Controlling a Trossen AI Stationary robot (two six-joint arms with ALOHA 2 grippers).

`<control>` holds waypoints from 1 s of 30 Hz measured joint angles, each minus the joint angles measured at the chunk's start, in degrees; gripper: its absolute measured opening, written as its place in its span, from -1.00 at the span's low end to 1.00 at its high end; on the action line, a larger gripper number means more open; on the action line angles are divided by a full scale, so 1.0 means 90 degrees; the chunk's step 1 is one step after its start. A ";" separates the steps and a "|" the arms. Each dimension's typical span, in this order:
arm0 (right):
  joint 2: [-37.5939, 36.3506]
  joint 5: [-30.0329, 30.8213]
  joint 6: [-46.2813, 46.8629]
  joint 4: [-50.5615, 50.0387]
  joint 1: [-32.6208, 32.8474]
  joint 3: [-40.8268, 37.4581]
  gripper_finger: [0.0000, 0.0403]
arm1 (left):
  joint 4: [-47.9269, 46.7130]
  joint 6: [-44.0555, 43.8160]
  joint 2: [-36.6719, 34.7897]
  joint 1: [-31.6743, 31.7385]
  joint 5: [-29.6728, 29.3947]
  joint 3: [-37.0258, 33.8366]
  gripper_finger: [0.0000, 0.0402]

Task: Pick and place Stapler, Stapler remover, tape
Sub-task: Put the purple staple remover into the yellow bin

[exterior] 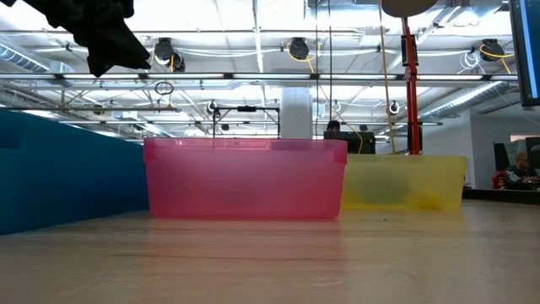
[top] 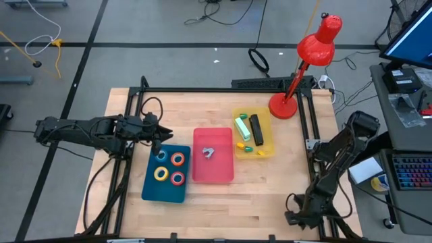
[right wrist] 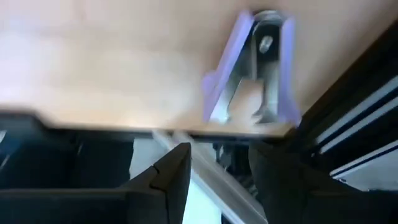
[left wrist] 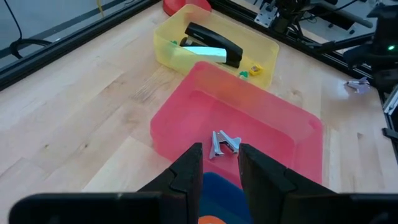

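Wood table (top: 270,182): four coloured tape (top: 169,167) rings.

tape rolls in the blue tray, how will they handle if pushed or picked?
The tape rolls lie flat in the blue tray, so they probably slide, not roll. Small rings, likely light and stiff. Packed close together, so nudging one may shift its neighbours.

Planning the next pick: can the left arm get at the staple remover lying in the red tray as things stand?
Probably yes. The left gripper hangs over the blue tray, beside the red tray, fingers slightly apart and empty; nothing covers the staple remover.
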 joint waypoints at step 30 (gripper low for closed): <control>0.0040 0.0836 -0.0202 -0.0741 -0.0152 -0.0007 -0.23 | 0.0010 -0.0214 0.0000 0.0005 0.0054 0.0000 -0.48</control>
